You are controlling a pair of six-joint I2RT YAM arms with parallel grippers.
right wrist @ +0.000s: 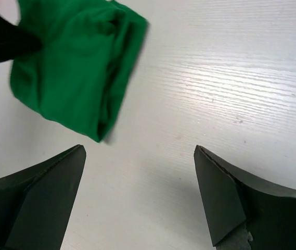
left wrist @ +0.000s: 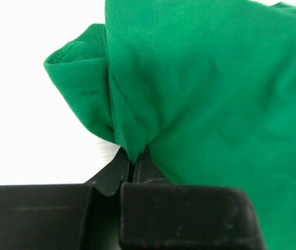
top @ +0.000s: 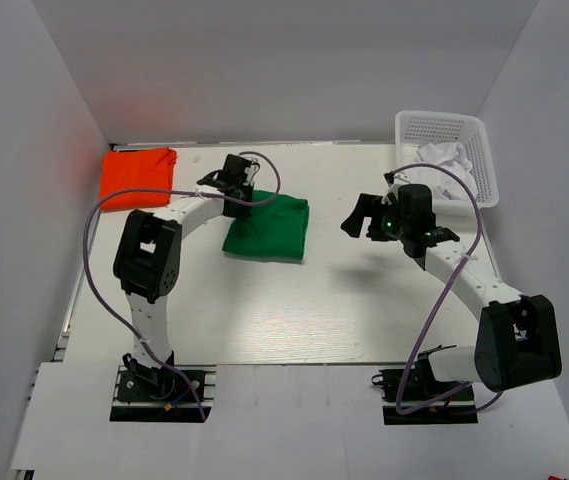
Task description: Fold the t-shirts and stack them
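Observation:
A folded deep green t-shirt [top: 269, 228] lies mid-table. My left gripper [top: 236, 190] is at its far left corner, shut on a pinch of the green cloth [left wrist: 132, 140], which fills most of the left wrist view. A folded orange-red t-shirt [top: 137, 171] lies at the far left corner of the table. My right gripper [top: 362, 215] is open and empty above the bare table, to the right of the green shirt. The green shirt shows at the upper left of the right wrist view [right wrist: 75, 67], beyond the spread fingers [right wrist: 215, 192].
A white mesh basket [top: 446, 150] holding crumpled white cloth [top: 448, 158] stands at the far right corner. White walls close in the table on three sides.

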